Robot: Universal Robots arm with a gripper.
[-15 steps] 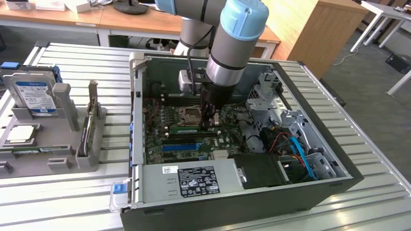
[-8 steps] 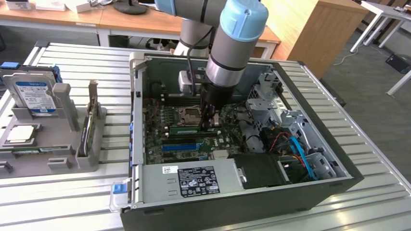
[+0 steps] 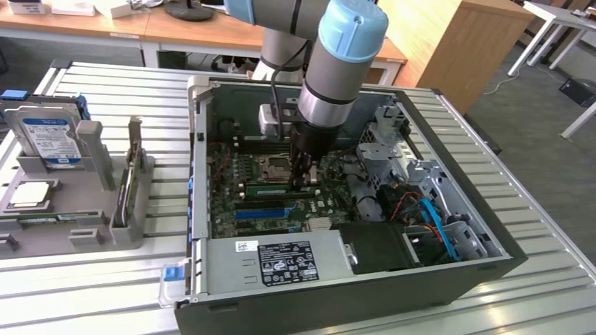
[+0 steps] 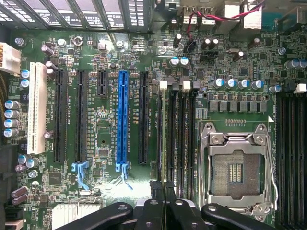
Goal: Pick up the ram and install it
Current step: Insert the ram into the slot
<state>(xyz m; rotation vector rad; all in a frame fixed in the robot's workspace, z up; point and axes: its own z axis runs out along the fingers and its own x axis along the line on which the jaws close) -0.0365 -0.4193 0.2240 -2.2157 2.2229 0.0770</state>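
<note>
The open computer case (image 3: 373, 307) lies on its side in the middle of the slatted metal counter (image 3: 549, 279), with its motherboard (image 3: 233, 202) facing up. The arm comes straight down into the case, and the gripper (image 3: 308, 183) sits low over the board, just beside the empty processor socket (image 3: 276, 166).

The ram (image 3: 267, 188) shows in the exterior view as a narrow green strip standing on edge along the memory slots. It runs from the gripper toward the exterior view's left, on the near side of the socket.

In the wrist view the gripper (image 4: 164, 191) has its two black fingertips (image 4: 155, 188) drawn almost together, with only a thin sliver between them. They are lined up over the memory slots (image 4: 175, 139), which lie between the long blue slot (image 4: 122, 120) and the socket (image 4: 235, 167). They appear to be clamped on the ram's thin top edge, though seen edge-on the stick is hard to pick out from the slot beneath. Whether it is pressed fully home cannot be told.

A grey fixture (image 3: 93, 234) stands by the counter's edge at the exterior view's left, well apart from the case. It holds a silver hard drive with a blue label (image 3: 47, 136) upright, and a card with a metal bracket (image 3: 130, 174) stands on edge beside it.
</note>
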